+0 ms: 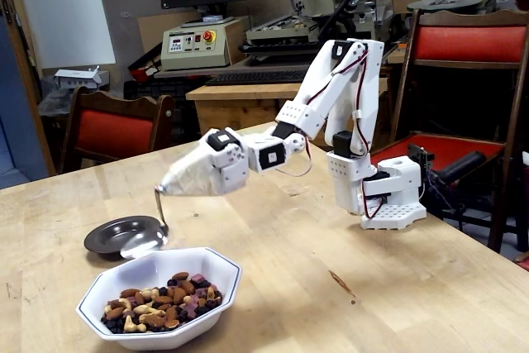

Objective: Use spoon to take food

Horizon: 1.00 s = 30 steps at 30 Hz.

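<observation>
Nothing is lying in the spoon [145, 244] yet, so scooping is looking undone. It is hanging from the wrapped gripper [165, 188], whose jaws are fully shut. Below and ahead, the food [161, 300] is sitting in the white bowl [216, 265].

A light wooden table [273, 262] fills the fixed view. A white octagonal bowl [157, 274] holding mixed nuts and dried fruit [161, 299] sits near the table's front edge. Just behind it rests a small dark round plate [116, 233]. The arm's white base [388, 200] stands toward the right edge.
</observation>
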Each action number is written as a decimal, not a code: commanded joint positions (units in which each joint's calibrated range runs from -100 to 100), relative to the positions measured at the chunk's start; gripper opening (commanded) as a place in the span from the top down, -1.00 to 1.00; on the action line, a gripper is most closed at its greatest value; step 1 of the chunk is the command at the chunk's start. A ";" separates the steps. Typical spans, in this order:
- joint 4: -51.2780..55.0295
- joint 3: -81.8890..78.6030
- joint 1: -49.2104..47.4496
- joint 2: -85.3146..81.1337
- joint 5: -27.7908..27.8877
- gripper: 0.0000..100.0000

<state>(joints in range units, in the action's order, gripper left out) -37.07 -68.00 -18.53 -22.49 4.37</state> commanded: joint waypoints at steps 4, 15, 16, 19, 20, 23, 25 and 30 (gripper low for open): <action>-1.27 -6.07 -0.50 -2.37 -1.47 0.92; -1.35 -6.61 -0.50 -2.37 -5.67 0.92; -1.35 -6.61 -0.50 -2.37 -5.67 0.92; -1.35 -6.78 -0.50 -2.37 -5.67 0.92; -1.35 -6.78 -0.50 -2.37 -5.67 0.92; -1.35 -6.61 -0.50 -2.37 -6.11 0.92; -1.35 -6.61 -0.35 -2.37 -7.03 0.92; -1.35 -6.43 -0.06 -2.46 -7.23 0.92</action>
<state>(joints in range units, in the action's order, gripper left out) -37.07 -75.12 -18.75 -22.49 -2.86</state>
